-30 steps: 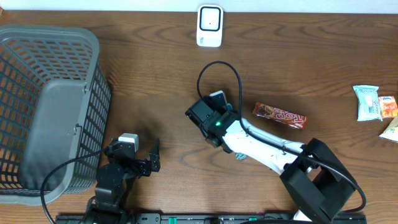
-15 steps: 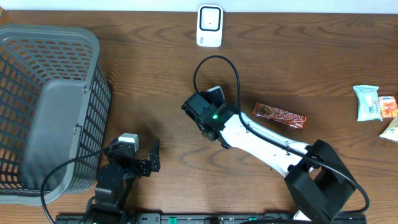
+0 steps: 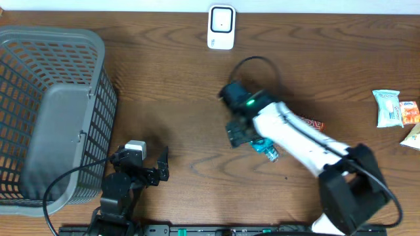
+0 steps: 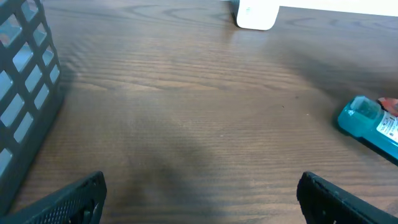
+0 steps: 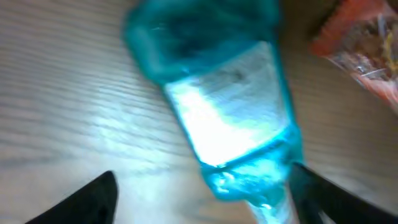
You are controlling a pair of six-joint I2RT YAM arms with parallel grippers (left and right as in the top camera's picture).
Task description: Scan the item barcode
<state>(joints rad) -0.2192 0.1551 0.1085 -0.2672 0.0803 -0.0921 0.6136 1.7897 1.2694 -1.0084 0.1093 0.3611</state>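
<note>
The item, a teal bottle with a white label [image 3: 266,150], lies on the table just below my right arm and shows blurred in the right wrist view [image 5: 217,106]. It lies between the wide-apart jaws of my right gripper [image 5: 205,202], close to the right finger [image 5: 323,199], with a clear gap on the left. From overhead the right gripper [image 3: 243,136] hangs open over the bottle's left end. The white scanner [image 3: 221,27] stands at the table's far edge. My left gripper [image 4: 199,199] is open over bare wood near the front edge [image 3: 141,158]. The bottle's end shows at the right of the left wrist view [image 4: 370,124].
A large grey basket [image 3: 46,105] fills the left side. A red snack bar [image 3: 314,122] lies partly under the right arm. Several small packets [image 3: 397,111] sit at the right edge. In the left wrist view the basket wall [image 4: 25,93] stands at the left and the scanner [image 4: 256,14] far ahead.
My right arm swung right, away from the spot below the scanner, and its jaws opened. The teal bottle now lies on the table. The left arm stayed still.
</note>
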